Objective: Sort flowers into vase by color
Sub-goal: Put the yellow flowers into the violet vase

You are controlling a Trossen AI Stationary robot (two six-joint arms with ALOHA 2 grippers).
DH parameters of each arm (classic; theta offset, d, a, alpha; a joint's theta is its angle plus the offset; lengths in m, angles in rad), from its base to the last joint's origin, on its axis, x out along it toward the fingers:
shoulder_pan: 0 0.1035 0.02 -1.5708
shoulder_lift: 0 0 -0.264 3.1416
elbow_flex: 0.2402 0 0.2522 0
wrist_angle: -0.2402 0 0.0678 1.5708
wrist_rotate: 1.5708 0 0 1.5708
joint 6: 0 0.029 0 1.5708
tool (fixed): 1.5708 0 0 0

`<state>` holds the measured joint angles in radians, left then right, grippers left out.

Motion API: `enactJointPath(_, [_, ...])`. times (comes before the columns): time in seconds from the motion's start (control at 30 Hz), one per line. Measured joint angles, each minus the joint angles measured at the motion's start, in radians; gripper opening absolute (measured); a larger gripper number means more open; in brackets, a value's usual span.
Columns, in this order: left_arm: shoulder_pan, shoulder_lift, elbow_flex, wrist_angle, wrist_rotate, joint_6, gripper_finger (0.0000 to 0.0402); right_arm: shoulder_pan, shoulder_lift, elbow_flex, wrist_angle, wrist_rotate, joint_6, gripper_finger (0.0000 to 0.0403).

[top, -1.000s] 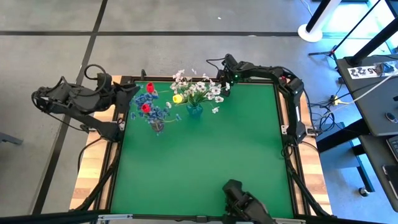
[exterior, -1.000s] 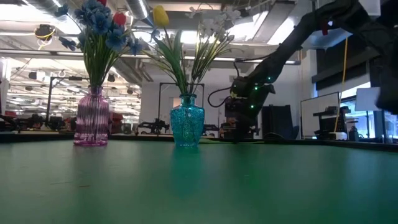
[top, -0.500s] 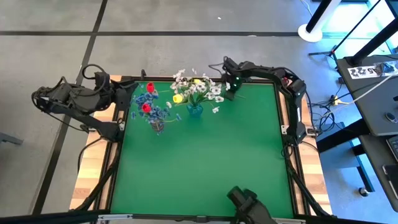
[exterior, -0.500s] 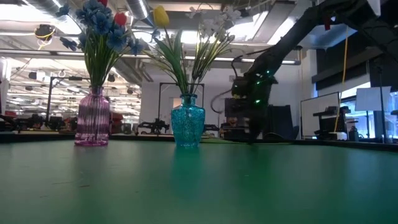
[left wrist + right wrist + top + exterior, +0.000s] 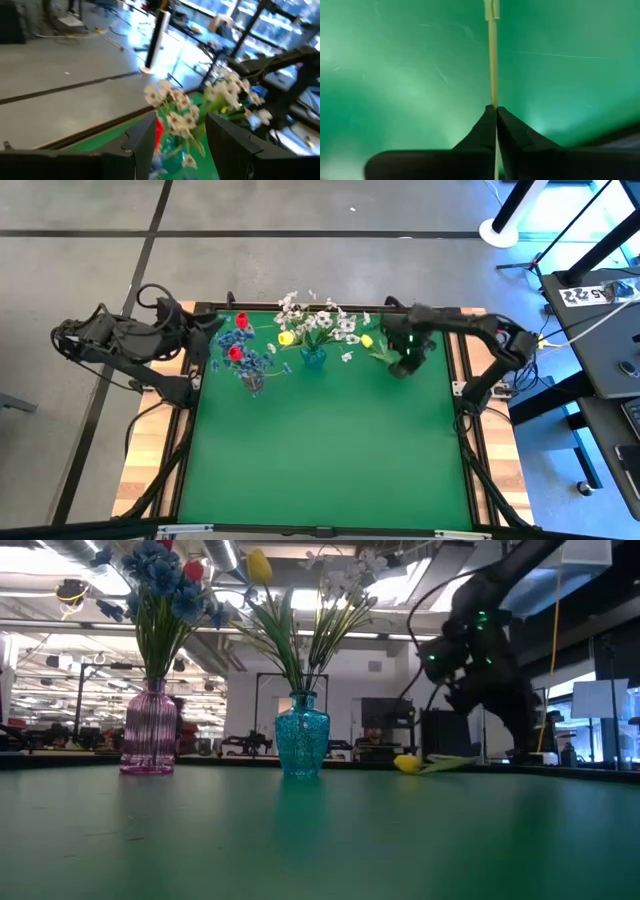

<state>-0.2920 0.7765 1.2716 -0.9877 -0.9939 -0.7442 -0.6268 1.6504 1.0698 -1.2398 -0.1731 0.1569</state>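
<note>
Right pincer (image 5: 495, 112), pressed together on the stem (image 5: 492, 60) of 1 yellow flower (image 5: 367, 341), has just swung in from the table's far edge; the flower lies beside the blue vase (image 5: 313, 358), ready for lifting.

One camera hangs overhead, looking straight down on the whole green surface (image 5: 320, 440) with an arm at either side. Another sits at surface height and looks level across it into the room behind. Both take in the blue vase (image 5: 312, 358) and the purple vase (image 5: 148, 730). The left arm's wrist camera looks forward from the far left corner, past its own tool (image 5: 181, 147), onto the white flowers (image 5: 176, 107), which the overhead also shows. The right arm's wrist camera is pressed close to the green surface, pointing down.
</note>
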Motion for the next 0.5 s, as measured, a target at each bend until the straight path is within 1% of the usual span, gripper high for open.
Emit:
enactJointPath(0.07, [0.000, 0.000, 0.000, -0.006, 0.046, 0.015, 0.0165, 0.059, -0.036, -0.093, 0.068, -0.006, 0.062, 0.0028])
enactJointPath(0.17, [0.000, 0.000, 0.000, -0.027, 0.106, 0.025, 0.0165, 0.135, -0.048, -0.188, 0.171, -0.019, 0.122, 0.0076])
enactJointPath(0.3, [0.000, 0.000, 0.000, -0.033, 0.129, 0.056, 0.0165, 0.226, -0.051, -0.202, 0.335, 0.015, 0.156, 0.0152])
enactJointPath(0.33, [0.000, 0.000, 0.000, -0.033, 0.129, 0.063, 0.0165, 0.247, -0.052, -0.191, 0.368, 0.045, 0.162, 0.0169])
enactJointPath(0.4, [0.000, 0.000, 0.000, -0.033, 0.129, 0.068, 0.0165, 0.289, -0.055, -0.167, 0.424, 0.142, 0.177, 0.0195])
enactJointPath(0.5, [0.000, 0.000, 0.000, -0.033, 0.144, 0.068, 0.0165, 0.320, -0.055, -0.130, 0.485, 0.268, 0.187, 0.0216])
